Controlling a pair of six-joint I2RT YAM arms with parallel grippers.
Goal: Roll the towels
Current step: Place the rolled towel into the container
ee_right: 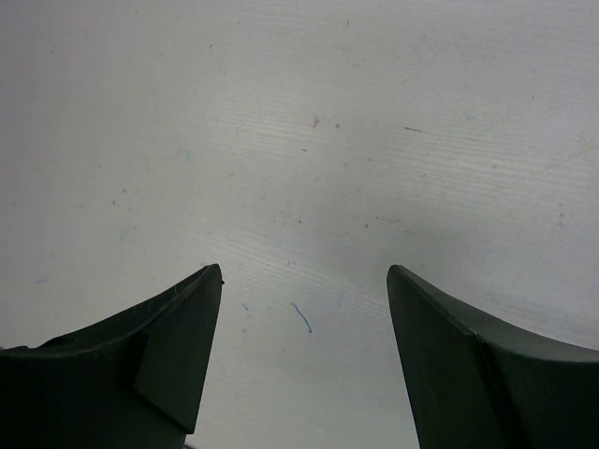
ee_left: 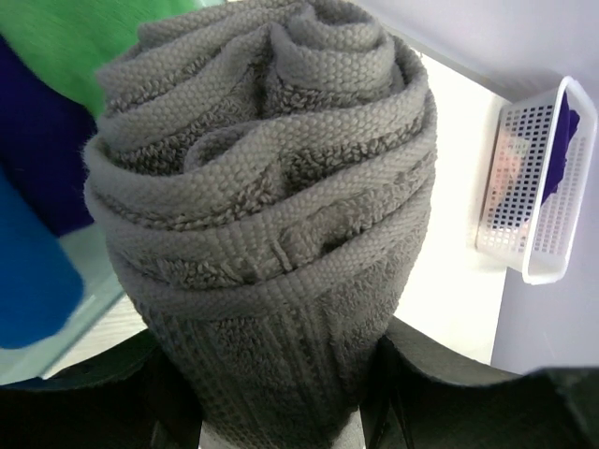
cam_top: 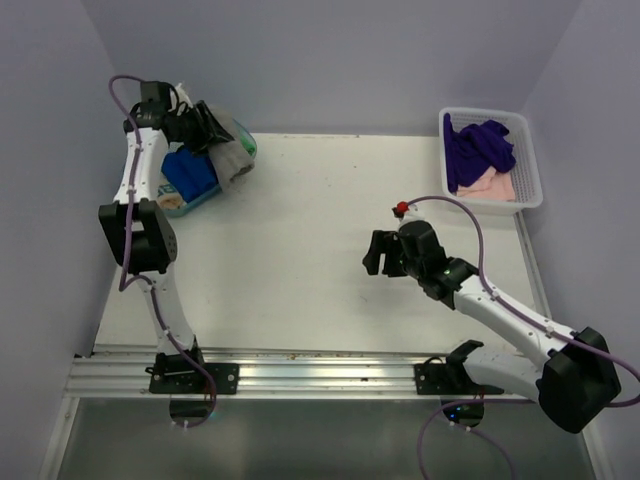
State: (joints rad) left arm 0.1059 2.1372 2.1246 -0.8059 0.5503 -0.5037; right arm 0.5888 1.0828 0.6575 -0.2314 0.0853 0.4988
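- We see the left gripper (cam_top: 218,135) clenched on the rolled grey terry towel (ee_left: 271,215), at the teal tray (cam_top: 192,208).
- The right gripper (ee_right: 304,346) gapes, released, over the white table (ee_right: 309,140).
- The dark purple towel (cam_top: 480,150) and the pale pink towel (cam_top: 492,185) lie in the white perforated basket (cam_top: 528,150), well apart from it.

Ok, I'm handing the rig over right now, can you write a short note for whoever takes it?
Left gripper: shut on the rolled grey towel, held over the bin at far left, next to a blue roll.
Right gripper: open, empty, over the table.
Done: grey towel rolled, not yet set down.
Left: purple towel and pink towel lie unrolled in the white basket, far right.
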